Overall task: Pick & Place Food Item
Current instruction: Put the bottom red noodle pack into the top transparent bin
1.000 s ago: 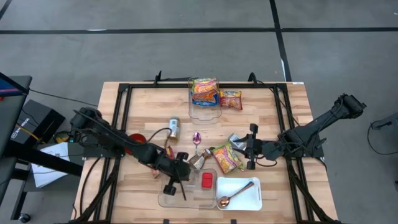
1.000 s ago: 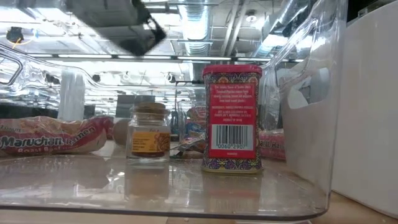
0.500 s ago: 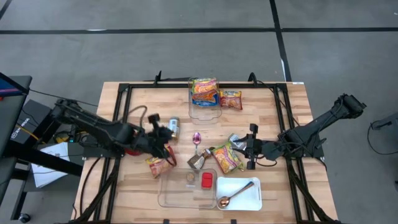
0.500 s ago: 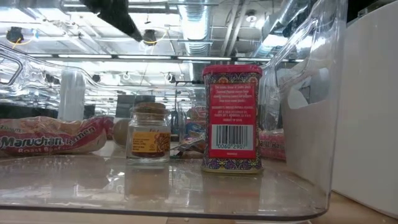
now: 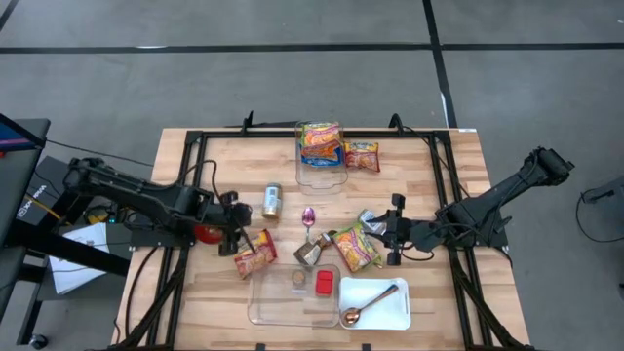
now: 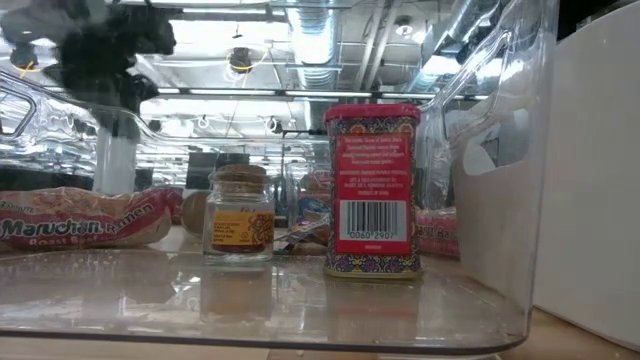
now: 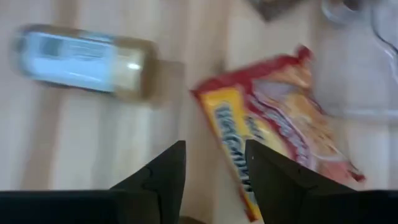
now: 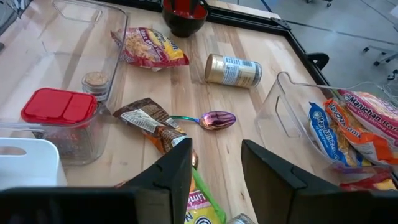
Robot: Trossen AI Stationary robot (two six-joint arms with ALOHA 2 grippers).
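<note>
I hover left gripper (image 5: 237, 226), fingers parted, empty | right gripper (image 8: 214, 163) parted, idle | risk: ramen packet (image 5: 254, 253) sliding when pinched

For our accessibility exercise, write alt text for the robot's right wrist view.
Between the right gripper's open fingers, a wooden table holds a purple spoon, a brown packet, a tipped can, a noodle packet and a red-lidded container.

The red-and-yellow noodle packet (image 5: 254, 253) lies flat on the wood, just beside the clear tray's (image 5: 265, 310) corner.
</note>
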